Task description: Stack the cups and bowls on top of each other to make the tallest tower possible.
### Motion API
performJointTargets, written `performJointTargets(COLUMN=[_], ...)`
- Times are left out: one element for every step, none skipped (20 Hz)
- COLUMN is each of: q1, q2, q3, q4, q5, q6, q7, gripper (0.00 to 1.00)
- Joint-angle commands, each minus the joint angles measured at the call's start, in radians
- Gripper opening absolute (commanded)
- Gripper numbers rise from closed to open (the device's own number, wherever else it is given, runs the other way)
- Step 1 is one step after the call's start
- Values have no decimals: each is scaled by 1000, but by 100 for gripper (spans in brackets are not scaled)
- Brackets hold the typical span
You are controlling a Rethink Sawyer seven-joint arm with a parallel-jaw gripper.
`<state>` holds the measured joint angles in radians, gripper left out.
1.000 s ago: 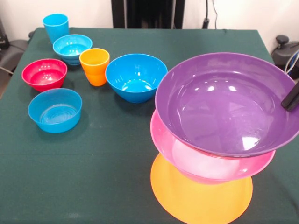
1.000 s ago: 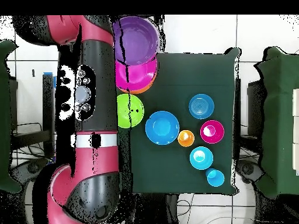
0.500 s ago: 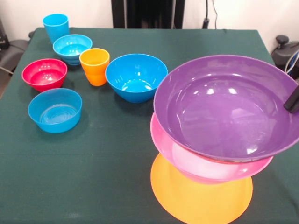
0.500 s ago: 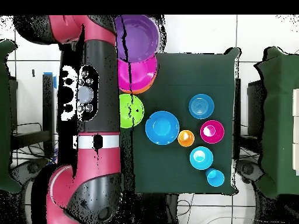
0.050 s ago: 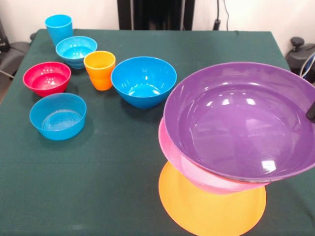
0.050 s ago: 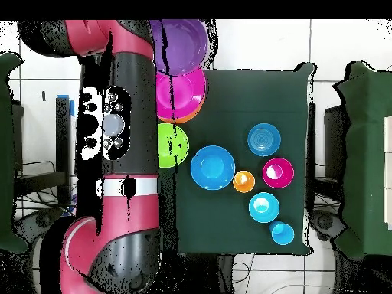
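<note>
On the left of the front view stand the loose pieces: the light blue cup [image 5: 58,28] at the far corner of the worktop [image 5: 113,172], a small light blue bowl [image 5: 76,50] just in front of it, the red bowl [image 5: 47,77], another small light blue bowl [image 5: 58,115] nearest the camera, then the orange cup [image 5: 99,70] and the blue bowl [image 5: 143,81], all upright and apart from the stack. On the right, the tower's orange plate [image 5: 211,209] lies flat with the pink bowl [image 5: 184,164] on it, and the purple bowl [image 5: 241,120] is held above, tilted and pushed toward the right edge. Only a dark tip of the tool [image 5: 311,112] shows at that rim; it is closed, pinching the bowl. The step looks like lifting the purple bowl, so it probably wants carrying over to the stack before release. Overhead, the green bowl [image 6: 173,145] waits beside the arm [image 6: 122,153], right next to the stack; nothing blocks the stack.
</note>
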<state>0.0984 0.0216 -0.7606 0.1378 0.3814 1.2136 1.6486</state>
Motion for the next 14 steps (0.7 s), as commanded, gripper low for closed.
performJointTargets(q1=[-1,-1,0,1,3,4,4,6,8,10,12,14,16,18], q2=[-23,-24,-28,-31,-36,-39,-40,-43,-48,-52,-57,-60,-66,-69], q3=[111,113,117,119,124,127,127,129,134,136,140,142,147,150], q4=[142,146,154,161,172,180,181,188,202,211,221,228,238,245], q5=[-106,-107,-109,-111,-113,-115,-116,-119,-123,-126,-130,-135,-139,-143], q6=[-64,-68,-73,-78,-85,-90,-92,-98,-107,-115,-123,-127,-130,-131], q7=[-345,-347,-351,-353,-357,-359,-361,-362,-363,-362,-365,-366,-367,-368], gripper=[0,0,0,0,0,0,0,0,0,0,0,0,0,0])
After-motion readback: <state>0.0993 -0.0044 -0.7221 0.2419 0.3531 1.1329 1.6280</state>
